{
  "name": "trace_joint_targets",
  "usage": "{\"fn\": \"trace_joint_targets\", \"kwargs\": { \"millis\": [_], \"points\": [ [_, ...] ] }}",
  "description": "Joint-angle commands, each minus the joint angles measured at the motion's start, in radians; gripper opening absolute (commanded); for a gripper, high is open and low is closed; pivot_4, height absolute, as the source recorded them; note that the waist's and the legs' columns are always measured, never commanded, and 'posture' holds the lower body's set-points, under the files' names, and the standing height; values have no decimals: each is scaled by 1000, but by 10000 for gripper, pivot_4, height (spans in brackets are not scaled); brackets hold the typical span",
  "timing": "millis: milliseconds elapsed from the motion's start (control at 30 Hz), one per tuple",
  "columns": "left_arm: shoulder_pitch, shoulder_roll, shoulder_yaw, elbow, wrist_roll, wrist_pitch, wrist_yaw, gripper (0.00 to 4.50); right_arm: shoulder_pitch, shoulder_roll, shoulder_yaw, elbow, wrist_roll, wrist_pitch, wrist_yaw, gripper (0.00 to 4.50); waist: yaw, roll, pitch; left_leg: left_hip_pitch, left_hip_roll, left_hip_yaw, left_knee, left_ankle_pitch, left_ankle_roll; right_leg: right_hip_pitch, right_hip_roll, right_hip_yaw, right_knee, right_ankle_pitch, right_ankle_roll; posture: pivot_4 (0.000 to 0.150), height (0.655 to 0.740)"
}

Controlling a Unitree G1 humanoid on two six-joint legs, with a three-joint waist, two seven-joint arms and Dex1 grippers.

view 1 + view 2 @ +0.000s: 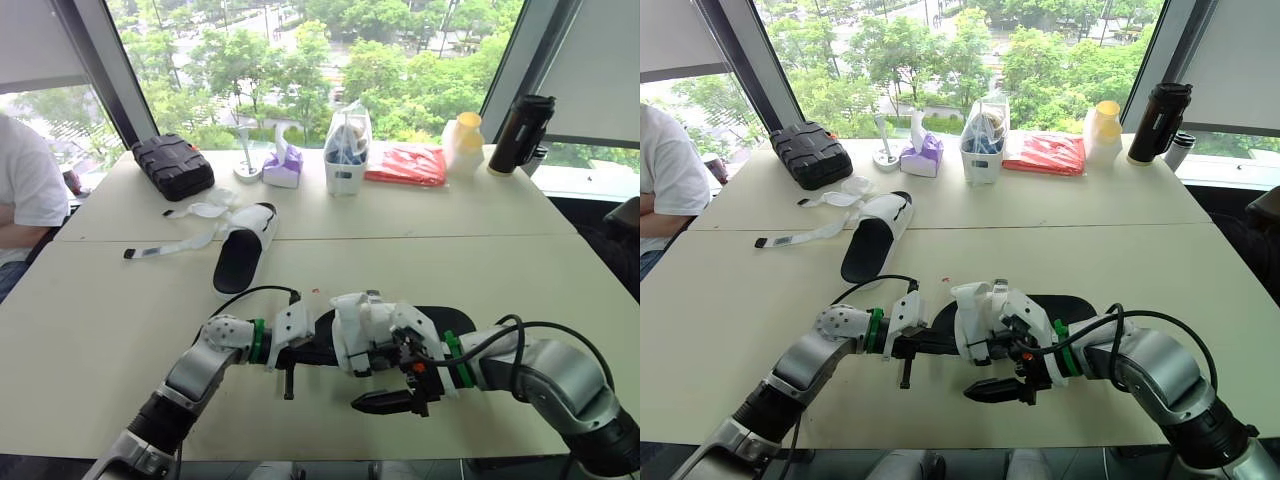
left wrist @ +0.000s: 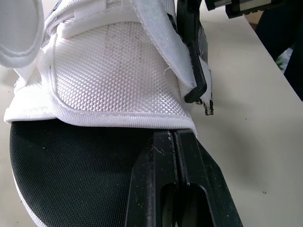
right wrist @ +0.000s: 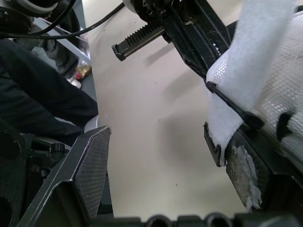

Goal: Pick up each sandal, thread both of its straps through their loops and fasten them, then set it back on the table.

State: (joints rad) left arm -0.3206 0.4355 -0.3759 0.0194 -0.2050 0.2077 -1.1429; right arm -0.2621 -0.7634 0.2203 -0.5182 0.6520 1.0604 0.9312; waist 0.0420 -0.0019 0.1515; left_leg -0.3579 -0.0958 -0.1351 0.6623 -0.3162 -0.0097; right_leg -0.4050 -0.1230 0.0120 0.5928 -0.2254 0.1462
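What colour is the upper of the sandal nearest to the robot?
The upper is woven white, over a black footbed. Best in the left wrist view.

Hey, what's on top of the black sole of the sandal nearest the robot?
A white mesh upper and a white strap cover it; what lies beneath them is hidden.

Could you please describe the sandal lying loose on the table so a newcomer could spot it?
Find the black hard case at the table's far left. Just nearer the robot lies a black-soled sandal; unlike the other sandal close to the robot, its white straps trail unfastened.
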Motion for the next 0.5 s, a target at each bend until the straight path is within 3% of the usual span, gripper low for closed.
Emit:
{"fn": "trace_joint_targets", "kwargs": {
  "millis": [33, 67, 267, 500],
  "points": [
    [55, 10, -97, 65, 75, 41, -2, 0, -32, 14, 7, 9, -9, -27, -9, 33134, 0, 0, 0, 0, 0, 0, 0, 0, 0, 0, 0, 0, 0, 0, 0, 1500, 7400],
    [55, 9, -98, 64, 75, 41, -2, 0, -33, 12, 16, 15, -18, -30, -11, 30078, 0, 0, 0, 0, 0, 0, 0, 0, 0, 0, 0, 0, 0, 0, 0, 1500, 7400],
    [54, 5, -98, 65, 76, 41, -2, 0, -34, 15, 43, 44, -48, -49, -13, 256, 2, 0, 0, -1, 0, 0, 0, -1, 0, -1, 0, 0, -1, 1, 0, 1500, 7400],
    [53, 3, -98, 66, 76, 43, -1, 0, -18, -3, 59, 41, -42, -43, 13, 256, 2, 0, 0, 0, 0, 0, 0, -1, 0, -1, 0, 0, -1, 1, 0, 1500, 7400]
  ]
}}
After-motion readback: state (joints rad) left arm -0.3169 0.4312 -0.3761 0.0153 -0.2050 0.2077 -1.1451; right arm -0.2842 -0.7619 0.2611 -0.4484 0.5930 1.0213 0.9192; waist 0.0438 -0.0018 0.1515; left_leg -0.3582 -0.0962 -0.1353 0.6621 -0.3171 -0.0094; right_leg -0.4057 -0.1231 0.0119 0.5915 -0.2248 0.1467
